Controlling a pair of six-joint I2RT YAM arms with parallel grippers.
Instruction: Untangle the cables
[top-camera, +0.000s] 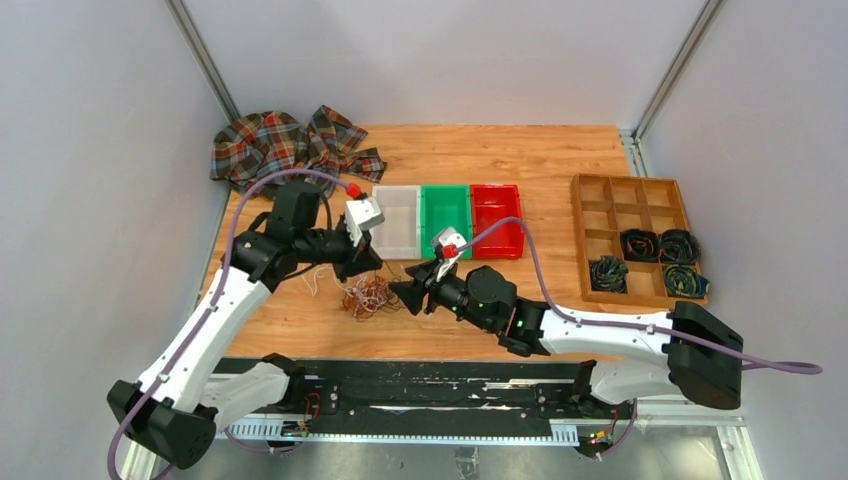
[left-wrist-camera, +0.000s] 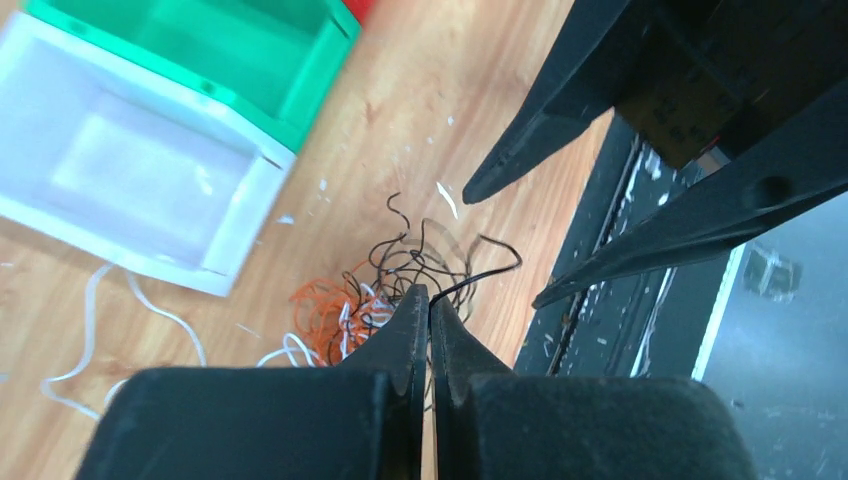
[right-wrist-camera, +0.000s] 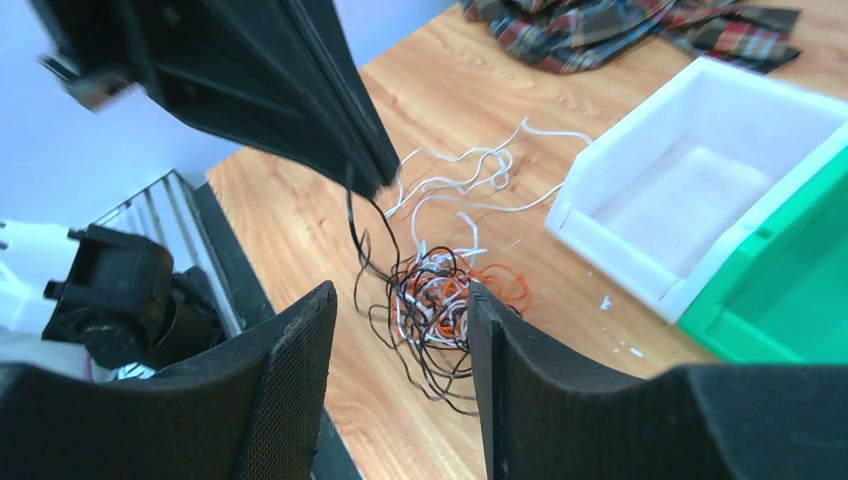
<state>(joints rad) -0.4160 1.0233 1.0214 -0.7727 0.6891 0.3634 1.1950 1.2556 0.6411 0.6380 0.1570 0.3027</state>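
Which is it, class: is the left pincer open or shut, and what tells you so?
Shut: the left pincer has its fingers pressed together, nipping a black cable that trails from the tangle.

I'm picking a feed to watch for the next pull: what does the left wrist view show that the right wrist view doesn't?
Left wrist only: a corner of the red plastic bin, and where the thin black wire enters the shut jaws of the left gripper. Right wrist only: the crumpled plaid cloth, and the open jaws of the right gripper framing the pile. Both: the tangle of thin black, orange and white wires, the white plastic bin and the green plastic bin beside it.
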